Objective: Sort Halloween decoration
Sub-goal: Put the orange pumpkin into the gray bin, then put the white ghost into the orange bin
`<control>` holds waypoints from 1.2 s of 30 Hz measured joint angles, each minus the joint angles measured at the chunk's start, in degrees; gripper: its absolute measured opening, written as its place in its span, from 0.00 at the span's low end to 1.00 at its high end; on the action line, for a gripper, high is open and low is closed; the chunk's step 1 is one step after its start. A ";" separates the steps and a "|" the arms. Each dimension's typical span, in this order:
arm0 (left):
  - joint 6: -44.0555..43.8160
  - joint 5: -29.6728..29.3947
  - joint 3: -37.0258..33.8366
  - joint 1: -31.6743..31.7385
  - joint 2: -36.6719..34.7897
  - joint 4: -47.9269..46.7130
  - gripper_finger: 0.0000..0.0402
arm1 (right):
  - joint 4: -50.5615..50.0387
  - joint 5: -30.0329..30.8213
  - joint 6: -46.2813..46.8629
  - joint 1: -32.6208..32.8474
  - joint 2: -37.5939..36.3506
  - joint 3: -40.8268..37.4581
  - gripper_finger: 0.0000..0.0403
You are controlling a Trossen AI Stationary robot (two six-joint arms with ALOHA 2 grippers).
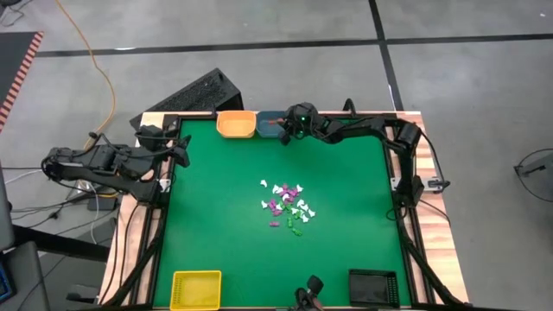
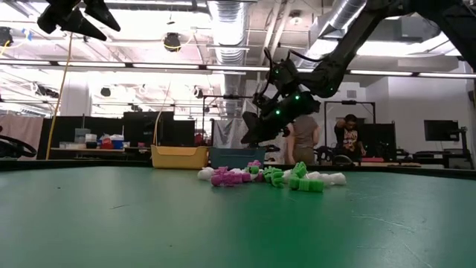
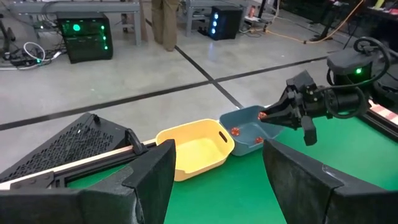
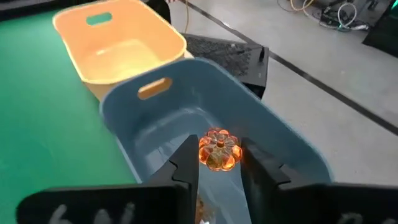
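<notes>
- Right now our right gripper (image 4: 219, 163) hangs directly over the blue tray (image 4: 280, 134) at the far edge of the tabletop (image 1: 225, 216), with a small orange pumpkin trinket (image 4: 219, 149) between its fingertips.
- We see the fingers set narrow about the trinket; whether they pinch it or have just let go, we cannot tell.
- We judge the drop is straight down: the tray's open floor lies right beneath.
- The remaining pile of decorations (image 1: 288, 206) sits mid-tabletop, well apart.
- Our left gripper (image 1: 177, 149) waits, spread wide, at the left edge.
</notes>
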 joint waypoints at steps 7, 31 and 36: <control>-0.02 0.84 0.01 0.00 0.00 0.01 0.58 | 0.02 0.00 0.02 0.07 0.00 0.00 0.29; 0.39 4.66 0.00 0.02 0.00 0.03 0.58 | -9.77 -4.90 -3.11 0.02 -10.65 9.33 0.41; 1.74 4.93 0.00 0.02 0.00 0.03 0.58 | -22.63 -5.07 -5.33 0.54 -20.58 10.51 0.39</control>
